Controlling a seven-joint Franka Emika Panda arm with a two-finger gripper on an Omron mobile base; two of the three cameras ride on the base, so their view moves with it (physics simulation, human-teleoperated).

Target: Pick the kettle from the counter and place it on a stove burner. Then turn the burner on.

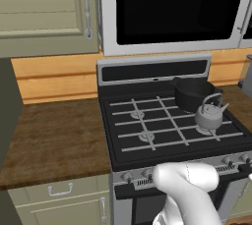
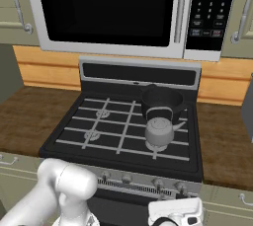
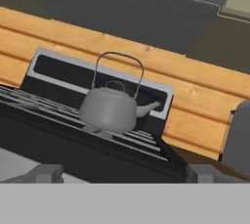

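Observation:
The shiny grey kettle (image 1: 210,116) (image 2: 159,131) (image 3: 108,110) stands upright on the front right stove burner (image 2: 157,146) of the black range, spout pointing right. Nothing touches it. My gripper (image 3: 124,174) is open, its two fingertips far apart with nothing between them. It hangs low in front of the range and looks up across the grate at the kettle. The white hand (image 2: 175,212) sits below the front right knobs (image 2: 170,184). The dark wood counter (image 1: 54,135) lies left of the range.
A larger black pot (image 1: 192,94) (image 2: 160,102) sits on the back right burner just behind the kettle. The left burners (image 1: 146,135) are bare. A microwave (image 2: 108,8) hangs above the range. A grey object (image 3: 239,140) stands on the right counter.

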